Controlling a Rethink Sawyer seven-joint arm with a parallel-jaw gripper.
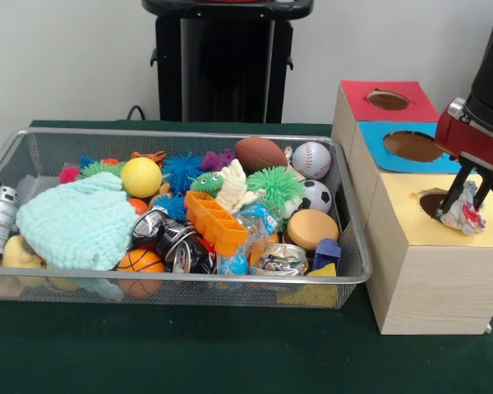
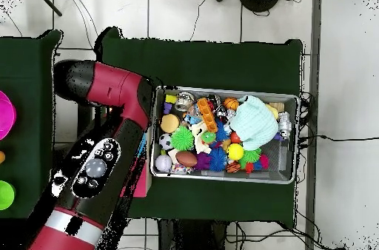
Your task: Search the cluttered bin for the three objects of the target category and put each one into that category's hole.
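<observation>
Dark green cloth-covered worktop [image 1: 189, 353] carries two things side by side. Wide shallow silver wire-mesh bin with metal rim [image 1: 181, 277] sits on left in front view, heaped with toys. Just beside its right end stands row of pale wooden boxes [image 1: 431, 283], faces red, blue, yellow from far to near. Overhead view: same green worktop [image 2: 222, 62] all round bin [image 2: 222, 177].

The gripper [image 1: 468, 190] hangs over the yellow-faced hole [image 1: 434, 202] of the pale wooden box [image 1: 431, 275], its fingers closed on the crumpled plastic wrapper [image 1: 464, 215], which rests at the hole's rim. Behind sit the blue-faced hole [image 1: 412, 146] and the red-faced hole [image 1: 388, 100]. In the wire-mesh bin [image 1: 189, 277] on the green bench [image 1: 189, 353], the mint-green knit cloth [image 1: 78, 223] lies at the left over balls and cans.
</observation>
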